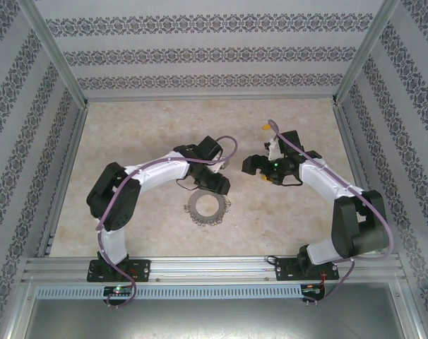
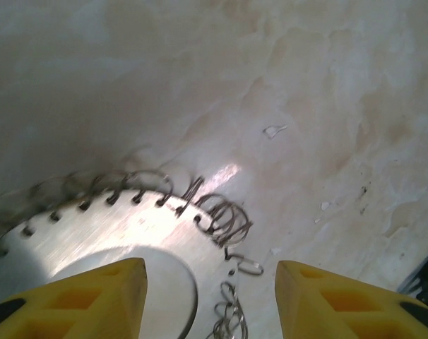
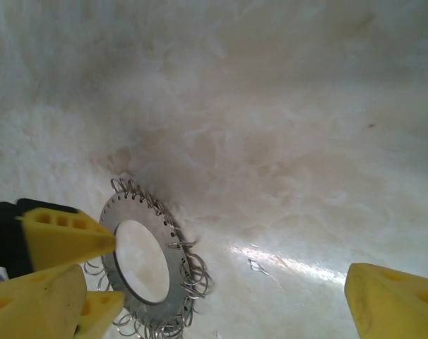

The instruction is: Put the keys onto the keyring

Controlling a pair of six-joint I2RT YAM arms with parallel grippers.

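The keyring (image 1: 205,208), a flat grey metal disc with an open centre and wire loops round its rim, lies flat on the table. My left gripper (image 1: 215,185) hovers at its far edge. In the left wrist view the gripper (image 2: 210,272) is open, with one yellow finger (image 2: 94,296) over the ring's hole and the other finger (image 2: 341,296) over bare table. The keyring's band (image 2: 129,226) lies below between them. My right gripper (image 3: 214,282) is open wide and empty, to the right of the keyring (image 3: 168,275). A tiny yellowish thing, apparently a key (image 1: 265,128), lies behind the right arm.
A small loose wire loop (image 2: 274,131) lies on the marble-patterned table (image 1: 143,134), right of the ring (image 3: 256,267). Patterned walls and metal frame rails (image 1: 58,99) close in the left, right and back sides. The left gripper's yellow fingers (image 3: 66,236) show beside the ring in the right wrist view.
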